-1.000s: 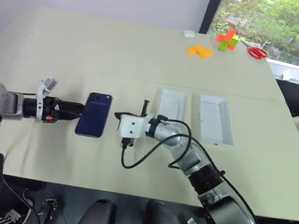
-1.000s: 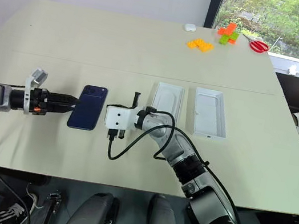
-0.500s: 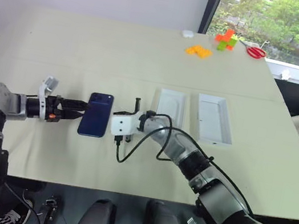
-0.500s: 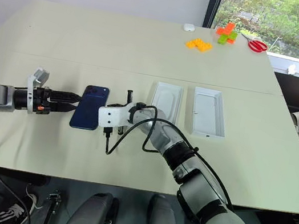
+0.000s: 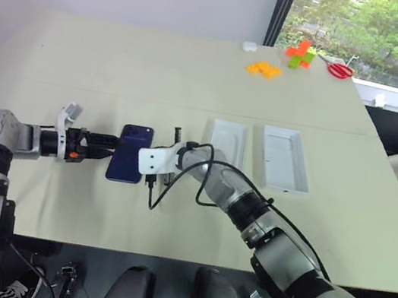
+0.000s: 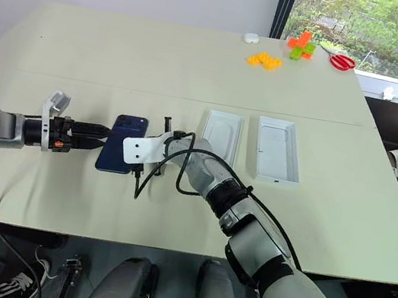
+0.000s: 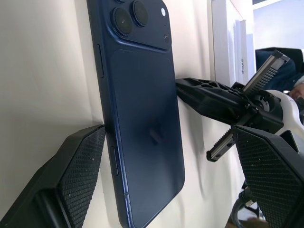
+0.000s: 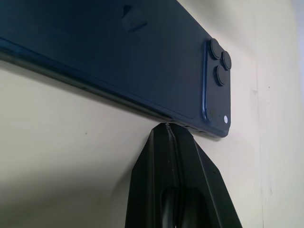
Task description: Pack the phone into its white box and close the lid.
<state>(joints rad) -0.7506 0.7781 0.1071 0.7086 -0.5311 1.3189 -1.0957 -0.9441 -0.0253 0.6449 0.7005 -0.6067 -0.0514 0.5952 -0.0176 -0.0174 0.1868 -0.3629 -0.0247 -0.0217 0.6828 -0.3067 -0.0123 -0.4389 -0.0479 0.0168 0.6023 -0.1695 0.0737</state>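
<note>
I am holding the spread left end effector [image 5: 110,151] at the phone's [image 5: 129,153] nine o'clock edge, the pressed-together right end effector [image 8: 167,127] touching its three o'clock edge on the desk [image 5: 121,66].

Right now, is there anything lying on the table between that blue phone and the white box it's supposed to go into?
Only the right gripper: shut, its tip at the phone edge facing the white box. Otherwise bare table.
</note>
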